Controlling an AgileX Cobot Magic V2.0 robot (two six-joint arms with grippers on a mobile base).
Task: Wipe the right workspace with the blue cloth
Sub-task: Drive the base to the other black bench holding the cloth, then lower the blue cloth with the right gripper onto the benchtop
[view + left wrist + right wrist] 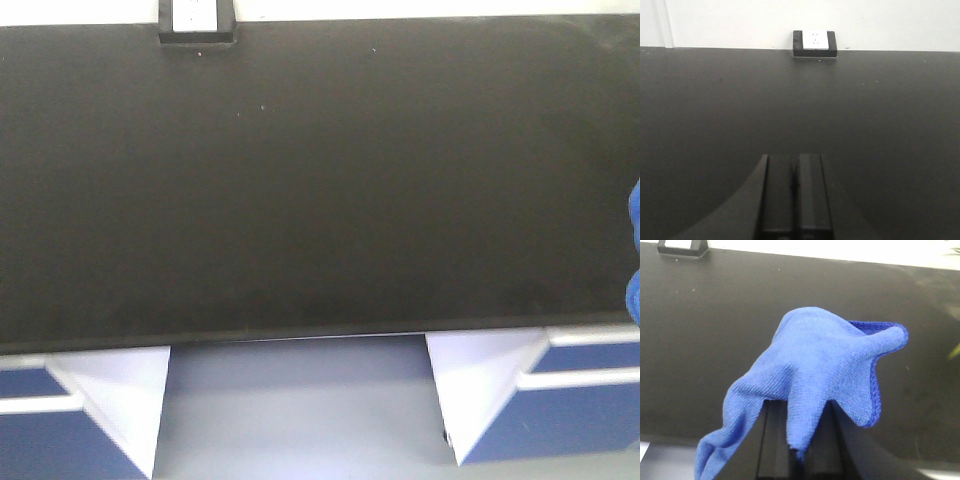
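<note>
Only R-wrist cam — blue cloth (825,370) whole, fingers (776,447) pinching

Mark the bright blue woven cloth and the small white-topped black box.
bright blue woven cloth (820,365): right wrist view, middle of the bunched fabric.
small white-topped black box (815,40): left wrist view, on its white top.

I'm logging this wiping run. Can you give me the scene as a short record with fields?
surface: wide matte black benchtop
fixture: small black box with white top, at the far edge
cloth: blue cloth, bunched, draped over the right gripper
right gripper: shut on the blue cloth
left gripper: shut, empty, above the benchtop
cloth touching benchtop: cannot tell
</note>
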